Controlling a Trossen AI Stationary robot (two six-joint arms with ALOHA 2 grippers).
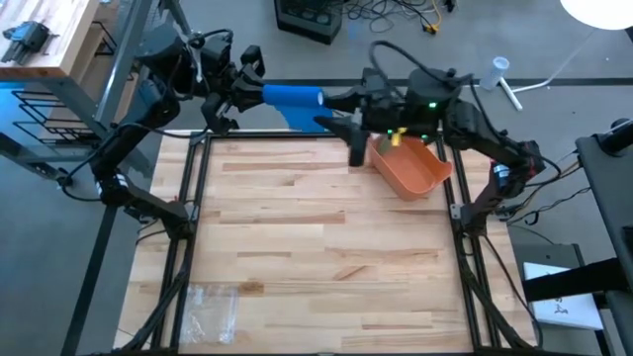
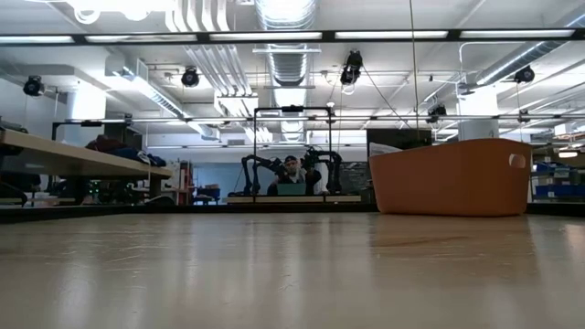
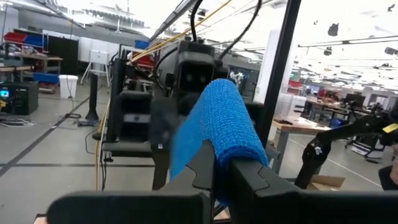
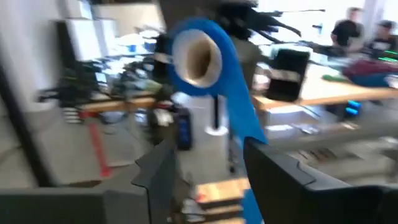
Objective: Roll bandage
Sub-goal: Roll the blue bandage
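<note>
A blue bandage roll (image 1: pixel 292 96) hangs level in the air above the table's far edge, and my left gripper (image 1: pixel 252 94) is shut on its left end. In the right wrist view the roll (image 4: pixel 198 56) shows end-on with its cardboard core, and a loose blue tail (image 4: pixel 239 118) hangs down from it. My right gripper (image 4: pixel 211 168) stands open at the roll's right end, level, with the tail hanging between its fingers, close to one of them. Whether that finger touches the tail I cannot tell. Neither gripper shows in the low view. My left gripper holds the bandage roll by its left end (image 3: pixel 219 146), the fingers coming level from the table's left and lying along the roll. The fingers themselves hide the place of contact. The roll sticks out level beyond the fingertips, lifted clear of the table.
An orange bin (image 1: pixel 410 168) stands at the table's far right, just right of my right gripper, and shows in the low view too (image 2: pixel 452 178). A clear plastic wrapper (image 1: pixel 208 307) lies at the near left. Black frame rails (image 1: pixel 188 227) run along the table's sides.
</note>
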